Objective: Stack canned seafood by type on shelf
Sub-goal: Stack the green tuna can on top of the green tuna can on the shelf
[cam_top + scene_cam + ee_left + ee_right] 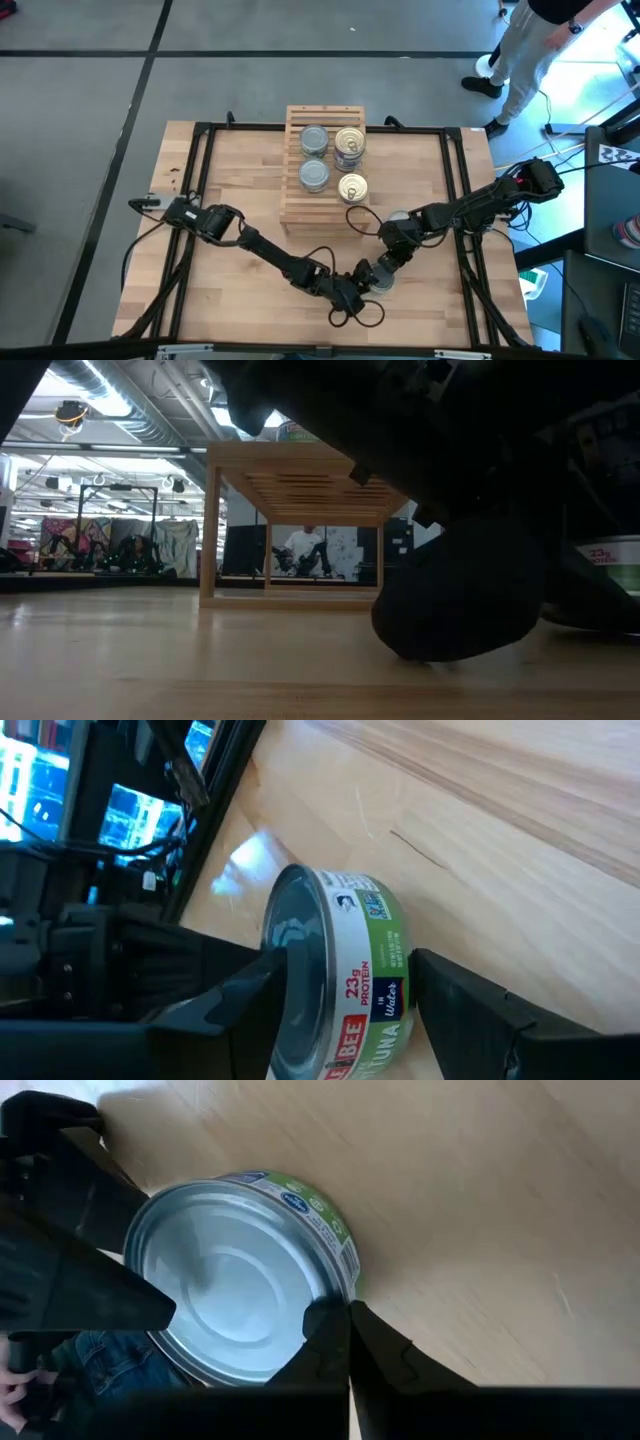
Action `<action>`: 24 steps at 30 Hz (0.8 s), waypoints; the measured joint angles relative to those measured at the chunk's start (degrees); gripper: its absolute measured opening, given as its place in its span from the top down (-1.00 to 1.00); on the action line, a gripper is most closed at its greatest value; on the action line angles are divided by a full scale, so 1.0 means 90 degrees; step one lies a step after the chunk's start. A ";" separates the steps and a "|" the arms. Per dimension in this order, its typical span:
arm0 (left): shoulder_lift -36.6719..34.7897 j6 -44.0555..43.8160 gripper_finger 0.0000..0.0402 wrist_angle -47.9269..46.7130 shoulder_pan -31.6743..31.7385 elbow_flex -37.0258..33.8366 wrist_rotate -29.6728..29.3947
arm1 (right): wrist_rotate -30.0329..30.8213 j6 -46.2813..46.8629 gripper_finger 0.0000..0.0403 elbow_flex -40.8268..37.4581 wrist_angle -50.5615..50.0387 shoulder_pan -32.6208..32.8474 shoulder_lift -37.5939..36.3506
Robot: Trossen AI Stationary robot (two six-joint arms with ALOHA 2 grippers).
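Observation:
A green-labelled tin with a plain silver top (380, 282) sits near the table's near edge, between both grippers. My left gripper (345, 965) is open, with one finger in front of the tin's top and the other beside its underside. My right gripper (348, 1318) is shut at the tin's rim. The light-wood slatted shelf (322, 210) stands at the far middle. It carries two silver-topped tins (313, 140) (314, 175) and two gold-topped tins (350, 145) (352, 187). Another tin (398, 217) lies under my right arm. My left gripper has one finger (262, 988) lying over the tin's silver top face (295, 935). Its other finger (470, 1010) stands a little off the tin's opposite side. I cannot tell whether either finger touches. My right gripper has its shut fingertips (325, 1320) against the tin's top rim (345, 1275) on the side away from my left gripper. It comes slanting down from the table's right.
A black cable (352, 222) loops over the table between the shelf and the arms. The black table frame (205, 150) runs along the edges. A person stands beyond the far right corner (540, 45), and someone's jeans (105, 1355) show past the near edge.

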 joint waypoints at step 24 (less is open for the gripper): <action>0.0000 0.0318 -0.03 0.0055 -0.0102 0.0000 -0.0774 | -0.0581 -0.0034 1.00 0.0002 0.0151 0.0004 0.0002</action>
